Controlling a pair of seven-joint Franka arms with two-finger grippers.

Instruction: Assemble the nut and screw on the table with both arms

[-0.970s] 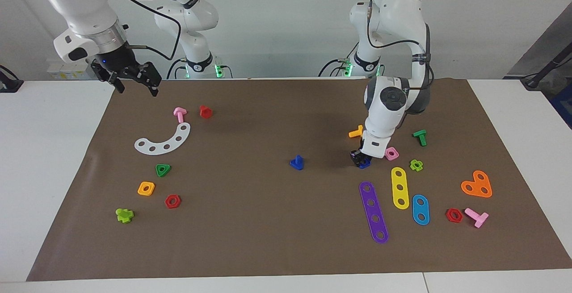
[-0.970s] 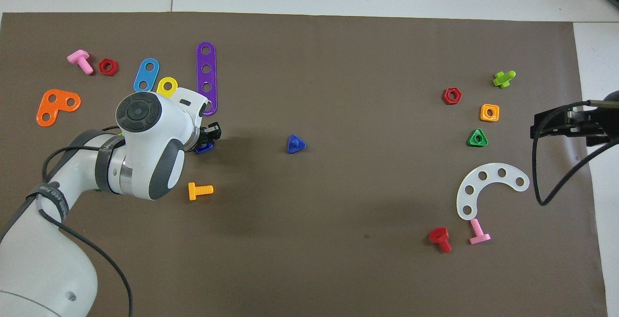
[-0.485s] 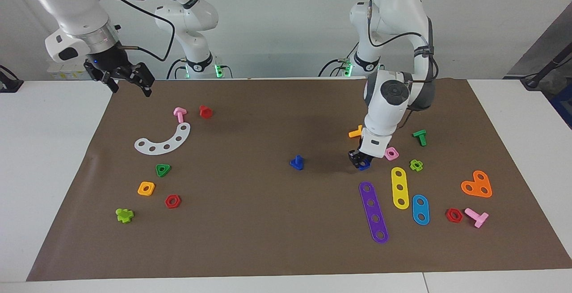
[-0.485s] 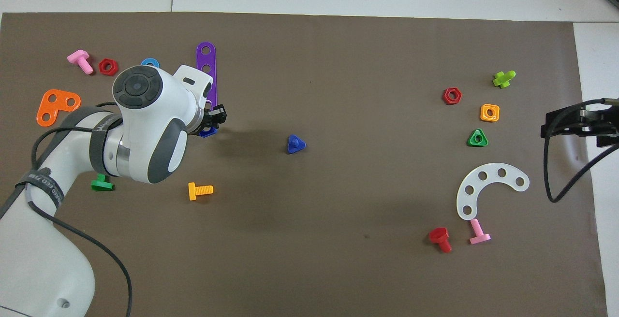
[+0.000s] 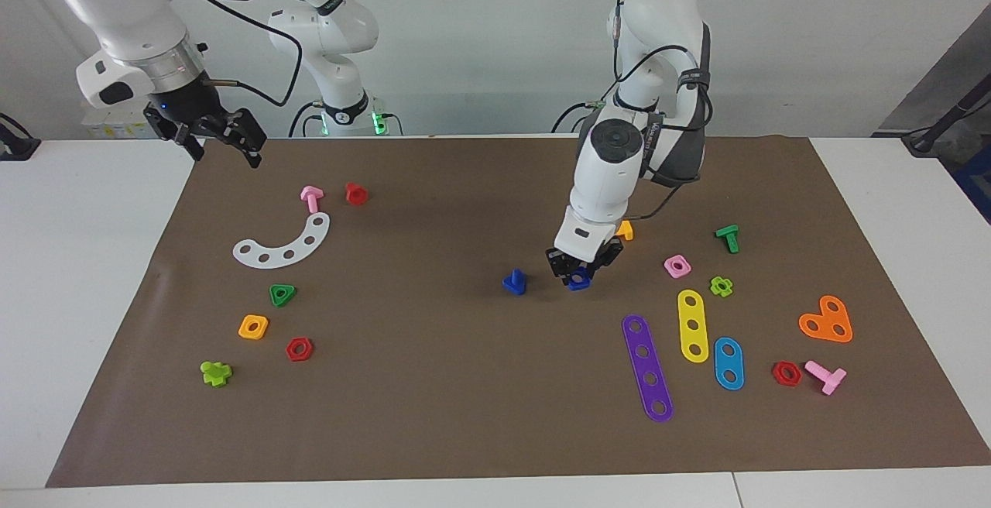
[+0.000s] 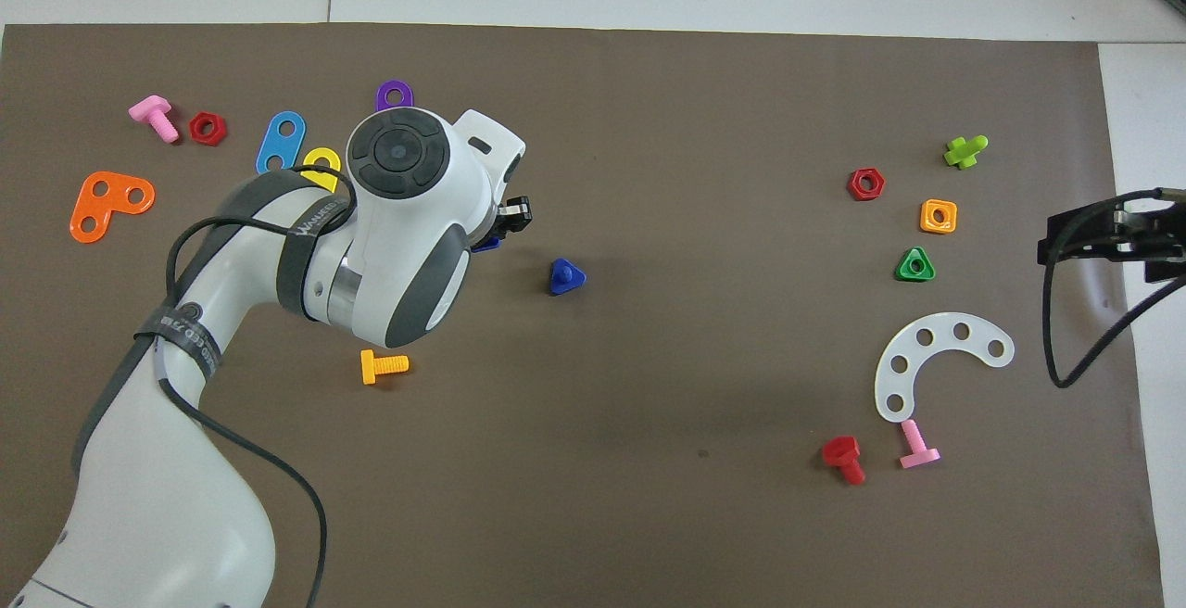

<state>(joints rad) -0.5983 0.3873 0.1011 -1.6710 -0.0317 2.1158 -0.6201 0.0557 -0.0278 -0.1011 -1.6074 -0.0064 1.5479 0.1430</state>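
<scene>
A: Start with the table (image 5: 93,276). Where do the arms sit over it?

B: In the facing view the left gripper (image 5: 579,272) hangs just above the brown mat at frame centre, clamped on the nut (image 5: 577,282). The screw (image 5: 514,282) stands head-down, shaft up, just to the nut's left in that frame. The right gripper (image 5: 224,140) waits in the upper left corner, over the mat's edge, fingers spread and holding nothing.

A: How would those two pieces handle?

B: Both look like light, rigid, smooth plastic. I'd hold the nut by its flat outer edges, leaving the hole free. The screw is best pinched across its triangular head, since the stubby shaft must stay bare for threading.

A: What does each view add?

B: The facing view shows the nut whole under the fingers. In the overhead view the wrist hides nearly all of it, leaving a blue sliver, but the gap to the screw (image 6: 565,276) shows.
</scene>
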